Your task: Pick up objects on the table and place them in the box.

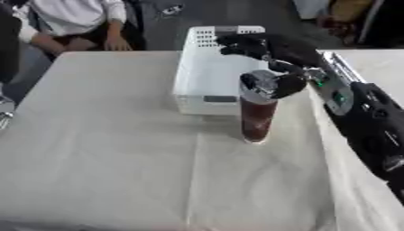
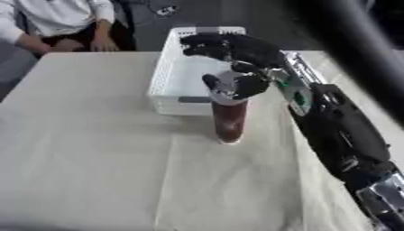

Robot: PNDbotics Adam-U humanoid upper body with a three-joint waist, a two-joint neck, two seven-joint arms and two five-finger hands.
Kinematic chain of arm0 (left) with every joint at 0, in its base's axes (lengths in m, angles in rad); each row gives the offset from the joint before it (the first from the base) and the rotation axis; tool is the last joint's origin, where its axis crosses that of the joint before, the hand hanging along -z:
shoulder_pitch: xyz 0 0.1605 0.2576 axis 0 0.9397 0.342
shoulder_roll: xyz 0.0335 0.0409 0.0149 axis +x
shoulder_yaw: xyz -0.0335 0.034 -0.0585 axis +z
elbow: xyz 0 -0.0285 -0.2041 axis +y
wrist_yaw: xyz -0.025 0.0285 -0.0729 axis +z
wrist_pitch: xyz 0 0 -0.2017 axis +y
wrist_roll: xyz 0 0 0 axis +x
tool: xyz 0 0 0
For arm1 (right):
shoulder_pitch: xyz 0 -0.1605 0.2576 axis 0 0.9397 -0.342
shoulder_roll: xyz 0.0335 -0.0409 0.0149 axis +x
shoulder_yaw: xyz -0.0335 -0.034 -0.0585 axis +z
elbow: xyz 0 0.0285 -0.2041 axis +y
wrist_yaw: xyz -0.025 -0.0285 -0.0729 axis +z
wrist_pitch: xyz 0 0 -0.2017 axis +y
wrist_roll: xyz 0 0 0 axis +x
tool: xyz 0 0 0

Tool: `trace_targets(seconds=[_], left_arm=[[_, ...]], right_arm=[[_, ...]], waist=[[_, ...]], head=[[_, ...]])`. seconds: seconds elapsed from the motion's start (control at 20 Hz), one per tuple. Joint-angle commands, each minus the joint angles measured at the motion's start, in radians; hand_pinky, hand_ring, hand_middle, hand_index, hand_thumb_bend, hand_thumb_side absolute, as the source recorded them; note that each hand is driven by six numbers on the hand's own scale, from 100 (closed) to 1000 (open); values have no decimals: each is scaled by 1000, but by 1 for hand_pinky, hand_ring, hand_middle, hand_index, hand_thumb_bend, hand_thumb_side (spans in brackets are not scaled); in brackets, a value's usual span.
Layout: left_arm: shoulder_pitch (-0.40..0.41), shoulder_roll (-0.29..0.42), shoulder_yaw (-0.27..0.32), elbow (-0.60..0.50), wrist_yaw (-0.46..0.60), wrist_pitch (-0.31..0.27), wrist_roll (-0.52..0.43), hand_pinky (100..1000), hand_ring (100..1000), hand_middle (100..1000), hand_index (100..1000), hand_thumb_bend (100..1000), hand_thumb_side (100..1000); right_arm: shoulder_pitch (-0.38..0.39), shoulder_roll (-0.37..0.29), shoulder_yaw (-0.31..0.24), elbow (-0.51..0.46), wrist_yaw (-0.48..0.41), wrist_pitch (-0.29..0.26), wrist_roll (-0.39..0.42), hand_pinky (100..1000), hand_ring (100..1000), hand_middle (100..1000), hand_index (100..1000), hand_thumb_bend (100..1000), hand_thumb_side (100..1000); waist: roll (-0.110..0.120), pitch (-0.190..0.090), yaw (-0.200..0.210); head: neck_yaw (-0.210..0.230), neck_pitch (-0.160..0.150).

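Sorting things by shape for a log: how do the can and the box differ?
The can is a tall, narrow, dark red cylinder; the box is a low, wide, white container with a perforated wall. The right hand is at the can's top; nothing touches the box. Both stand upright on the table.

right hand [image 1: 264, 49] covers the can's [image 1: 257, 118] top at 12 o'clock; contact unclear. Box's [image 2: 175, 72] right wall hidden behind arm.

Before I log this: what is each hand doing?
Left hand: not in view.
Right hand: thumb and fingers open at the top of the upright can.
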Motion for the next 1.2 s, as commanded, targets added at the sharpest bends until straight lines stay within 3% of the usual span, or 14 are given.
trace_targets(seconds=[0.05,0.1,0.35,0.6,0.75,1.2], left_arm=[[-14,42,7,-11,-10,0,-3,682,698,806,859,669,950],[-13,44,8,-11,-11,0,-3,682,698,806,859,669,950],[-15,65,6,-11,-17,-2,-6,685,699,806,855,673,950],[-21,103,-4,-11,-20,-7,-23,688,700,807,850,680,948],[-24,126,-8,-11,-22,-12,-33,691,701,807,846,681,950],[-26,162,-3,-11,-30,-19,-39,698,703,808,839,672,962]], right_arm=[[-25,-12,7,-9,11,0,19,845,938,1000,1000,100,1000],[-26,-13,10,-9,11,0,23,845,938,1000,1000,100,1000],[-26,-14,22,-3,4,0,44,844,942,1000,1000,100,1000],[-25,-10,24,1,-12,0,67,845,944,1000,1000,100,1000],[-23,-9,25,2,-15,0,82,856,948,1000,1000,100,1000],[-18,-9,39,15,6,0,125,927,964,1000,1000,100,1000]], waist=[[-2,-17,2],[-2,-17,2],[-3,-19,0],[-1,-20,-3],[2,-19,-3],[6,-22,-5]], head=[[6,-13],[4,-20],[-32,-133],[-37,-191],[-33,-201],[-13,-176]])
